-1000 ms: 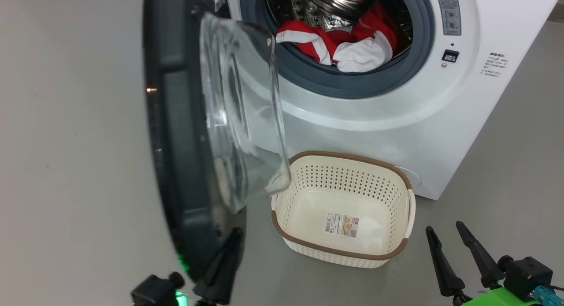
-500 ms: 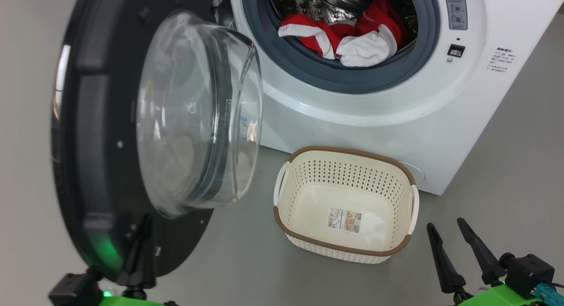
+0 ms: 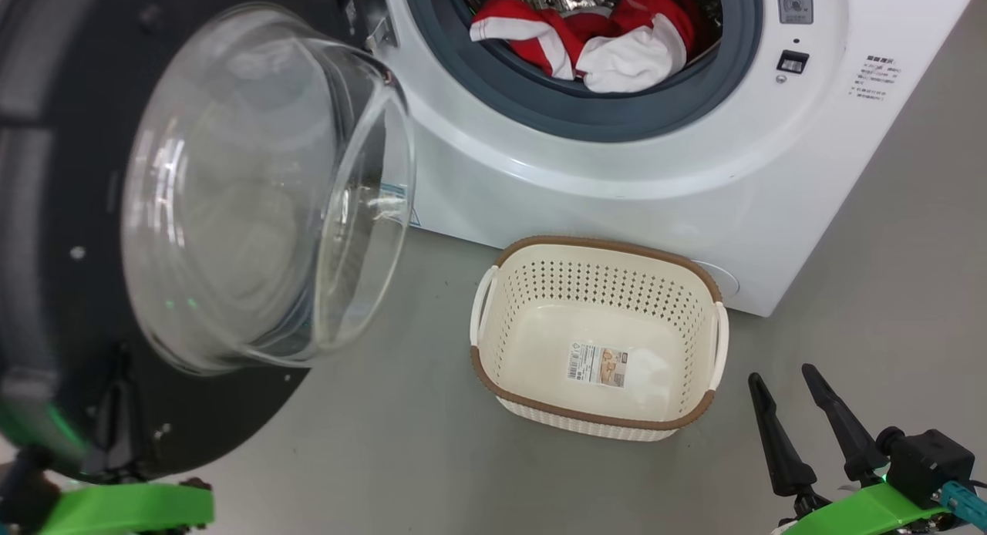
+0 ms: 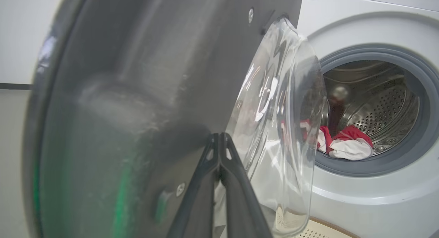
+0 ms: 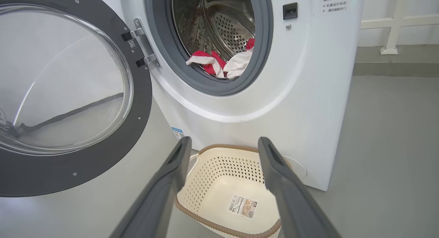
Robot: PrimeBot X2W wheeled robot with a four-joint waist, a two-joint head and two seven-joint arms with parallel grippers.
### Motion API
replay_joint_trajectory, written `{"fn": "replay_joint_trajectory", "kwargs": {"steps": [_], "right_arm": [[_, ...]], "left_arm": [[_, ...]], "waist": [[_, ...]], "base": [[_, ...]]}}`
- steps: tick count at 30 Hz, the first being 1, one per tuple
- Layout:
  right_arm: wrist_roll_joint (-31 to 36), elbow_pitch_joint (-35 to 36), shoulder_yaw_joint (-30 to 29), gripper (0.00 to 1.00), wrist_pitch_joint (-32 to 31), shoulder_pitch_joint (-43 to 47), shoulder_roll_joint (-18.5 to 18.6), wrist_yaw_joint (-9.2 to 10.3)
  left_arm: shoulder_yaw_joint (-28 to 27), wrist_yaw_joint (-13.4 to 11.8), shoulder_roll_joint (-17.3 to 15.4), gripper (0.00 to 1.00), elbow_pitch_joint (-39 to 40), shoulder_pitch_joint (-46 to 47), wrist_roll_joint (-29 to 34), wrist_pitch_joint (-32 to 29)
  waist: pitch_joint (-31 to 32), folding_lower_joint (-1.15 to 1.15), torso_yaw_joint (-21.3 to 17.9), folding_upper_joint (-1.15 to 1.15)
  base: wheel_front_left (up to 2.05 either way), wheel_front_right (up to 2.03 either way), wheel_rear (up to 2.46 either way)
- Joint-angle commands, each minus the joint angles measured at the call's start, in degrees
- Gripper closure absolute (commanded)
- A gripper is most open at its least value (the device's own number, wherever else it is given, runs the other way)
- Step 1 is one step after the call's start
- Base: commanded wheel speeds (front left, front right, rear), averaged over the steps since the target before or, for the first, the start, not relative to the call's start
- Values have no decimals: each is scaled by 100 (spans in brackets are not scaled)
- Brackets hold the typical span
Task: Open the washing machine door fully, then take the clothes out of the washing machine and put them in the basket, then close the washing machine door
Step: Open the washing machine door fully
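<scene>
The big white washing machine point(image 3: 617, 188) stands on the grey floor point(image 3: 385, 442), and its top is cut off in the head view. The washing machine door point(image 3: 46, 211) is swung wide open to the left. Its black rim runs off the top and left edges and looks blurry. The clear glass bowl point(image 3: 254, 196) bulges out of it.

The basket point(image 3: 594, 288) sits on the floor just in front of the machine, and the sticker on its bottom shows. The clothes point(image 3: 617, 57), red and white, lie at the front of the drum on the grey ring. In the left wrist view the glass partly hides them.

The left jaws are pressed together. Their dark fingers point(image 4: 202, 183) lie close against the inside of the door near its lower edge, maybe touching it. The right jaws are spread wide, with their fingers point(image 5: 284, 190) pointing over the basket but apart from it. The clothes are well apart from both.
</scene>
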State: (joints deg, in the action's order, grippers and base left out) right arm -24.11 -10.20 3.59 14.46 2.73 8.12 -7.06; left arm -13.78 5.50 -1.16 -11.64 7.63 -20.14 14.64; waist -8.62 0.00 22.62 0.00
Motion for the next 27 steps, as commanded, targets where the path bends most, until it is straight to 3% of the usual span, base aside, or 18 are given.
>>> {"fn": "replay_joint_trajectory", "kwargs": {"steps": [1, 14, 27], "right_arm": [[45, 136, 100, 0, 53, -182, 72, -43], [87, 191, 53, 0, 54, -217, 69, -43], [90, 206, 101, 0, 54, -263, 137, -43]], "left_arm": [[-401, -21, -172, 100, 79, 263, 89, 36], [-1465, 149, -227, 100, -325, 829, 706, 36], [-2054, 194, -679, 100, -983, 1328, 1028, 36]], "waist": [[-41, 0, -42, 0], [-172, 0, -178, 0], [-302, 0, -296, 0]], "base": [[0, 0, 0], [0, 0, 0], [0, 0, 0]]}}
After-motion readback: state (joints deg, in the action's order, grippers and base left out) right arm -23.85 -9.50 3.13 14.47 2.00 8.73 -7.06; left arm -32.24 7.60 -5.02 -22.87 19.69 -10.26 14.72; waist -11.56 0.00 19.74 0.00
